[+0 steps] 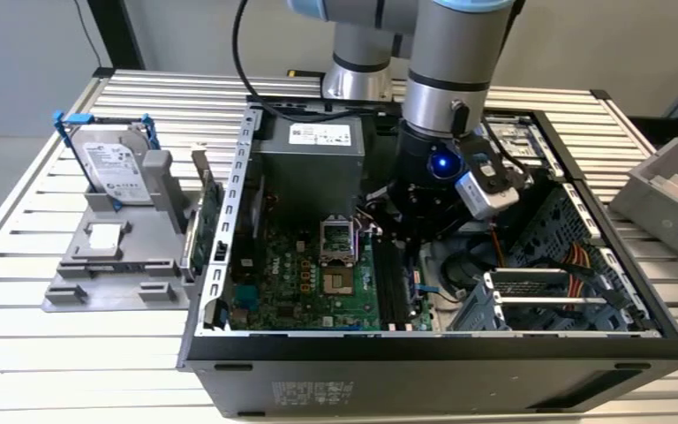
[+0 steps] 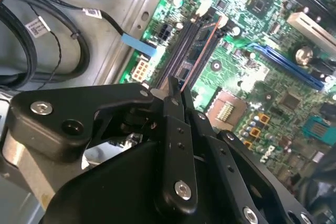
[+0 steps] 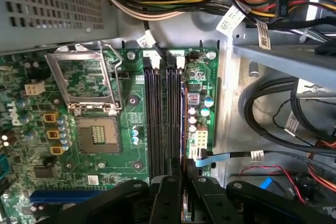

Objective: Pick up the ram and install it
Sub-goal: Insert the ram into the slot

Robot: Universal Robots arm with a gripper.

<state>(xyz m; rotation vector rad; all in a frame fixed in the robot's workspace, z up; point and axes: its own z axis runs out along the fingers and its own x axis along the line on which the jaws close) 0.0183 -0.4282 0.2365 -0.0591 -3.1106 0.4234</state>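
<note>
At the exterior view's left, on the slatted table [image 1: 33, 291], a grey fixture [image 1: 109, 283] with a hard drive [image 1: 116, 163] standing in it. Next, the open computer case [image 1: 215, 274], laid on its side, with the green motherboard [image 1: 297, 287] and the bare CPU socket [image 1: 336, 243] inside. Just beside the socket, toward the exterior view's right, the gripper [image 1: 404, 231], lowered into the case over the memory slots [image 3: 160, 119]. In both wrist views, fingers [image 2: 176, 129] drawn close together and, as far as can be judged, pinching the ram [image 2: 202, 45] by its upper edge – a thin board seen edge-on, lined up along the outermost slot, next to the blue-tagged cable [image 3: 210, 158]. Cannot tell whether seated fully or only resting in the slot. Probably light and stiff, yet fragile: thin, easy to crack if bent sideways, and sensitive at the chips and the contact edge. Best held by the two flat faces near the top edge, square to the slot – never by the contacts. Further right, bundled cables [image 1: 575, 261], and past the case a grey bin [image 1: 663, 190].
</note>
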